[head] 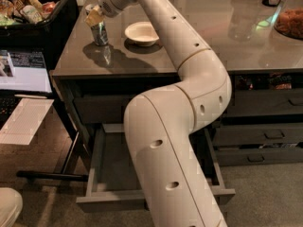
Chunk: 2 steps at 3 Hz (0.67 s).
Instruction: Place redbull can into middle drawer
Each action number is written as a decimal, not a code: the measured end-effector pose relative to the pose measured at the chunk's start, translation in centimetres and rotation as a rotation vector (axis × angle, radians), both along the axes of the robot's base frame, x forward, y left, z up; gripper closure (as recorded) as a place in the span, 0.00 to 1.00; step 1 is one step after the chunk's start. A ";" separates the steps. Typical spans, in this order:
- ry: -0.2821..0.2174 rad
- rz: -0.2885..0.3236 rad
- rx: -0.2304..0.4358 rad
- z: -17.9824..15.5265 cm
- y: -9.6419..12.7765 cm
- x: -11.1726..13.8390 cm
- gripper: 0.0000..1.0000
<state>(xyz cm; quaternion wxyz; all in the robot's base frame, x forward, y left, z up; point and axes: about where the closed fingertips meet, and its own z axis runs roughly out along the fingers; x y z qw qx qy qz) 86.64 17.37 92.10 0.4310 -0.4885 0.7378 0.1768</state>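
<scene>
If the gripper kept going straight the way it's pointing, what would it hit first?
Probably the redbull can, upright on the countertop right at the gripper's fingers; depth is unclear, so they may be touching now.

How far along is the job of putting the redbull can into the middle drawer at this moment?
Done: the middle drawer stands open. In hand: the pincer is at the top of the redbull can, which stands on the counter. Left: lifting it and placing it in the drawer.
</scene>
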 end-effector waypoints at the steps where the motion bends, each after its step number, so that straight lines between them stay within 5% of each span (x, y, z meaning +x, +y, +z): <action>1: 0.000 0.000 0.000 0.0 0.0 0.0 1.00; 2: 0.003 0.003 0.003 0.1 0.1 0.0 1.00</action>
